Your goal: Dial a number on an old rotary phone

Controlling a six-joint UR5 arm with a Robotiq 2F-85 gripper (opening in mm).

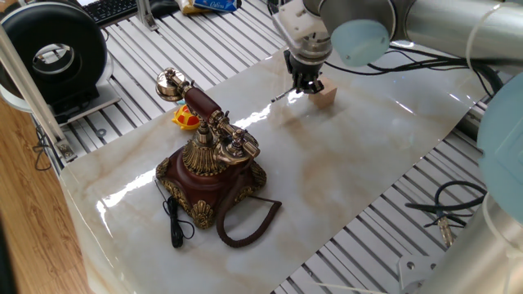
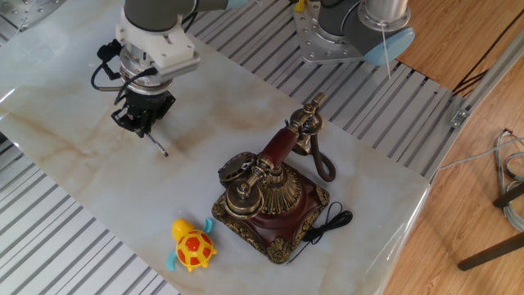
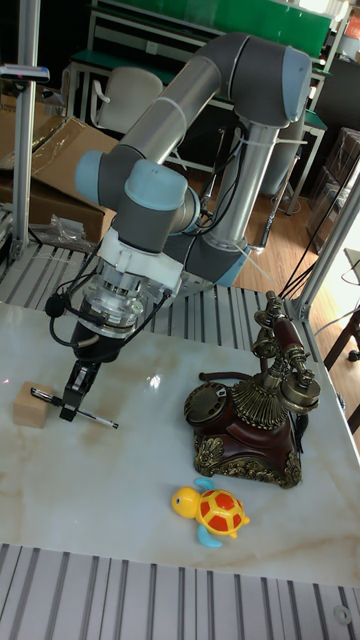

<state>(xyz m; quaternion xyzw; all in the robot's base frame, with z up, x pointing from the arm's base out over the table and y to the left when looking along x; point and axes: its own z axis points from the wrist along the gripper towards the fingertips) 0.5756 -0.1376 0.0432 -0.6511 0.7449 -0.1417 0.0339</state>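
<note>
The old rotary phone [image 1: 214, 166] stands on the marble-look table sheet, its red-and-brass handset [image 1: 198, 101] lying on the brass cradle. Its dial [image 2: 237, 168] faces the arm, also seen in the tall view as the dial [image 3: 208, 402]. The coiled brown cord [image 1: 245, 220] loops in front of the base. My gripper [image 1: 306, 83] hangs well away from the phone [image 2: 270, 195], shut on a thin silver stylus [image 3: 95, 416]. The stylus [image 2: 158, 146] points down and sideways towards the phone [image 3: 252, 420]. My gripper [image 2: 139, 124] and the same gripper [image 3: 78, 392] stay clear of the table.
A small wooden block [image 1: 326, 97] sits right beside the gripper, shown too as the block [image 3: 30, 404]. A yellow and orange toy turtle [image 2: 191, 247] lies near the phone's base. Slatted metal table surface [image 2: 65, 246] surrounds the sheet. A black reel [image 1: 53, 51] stands at the far left.
</note>
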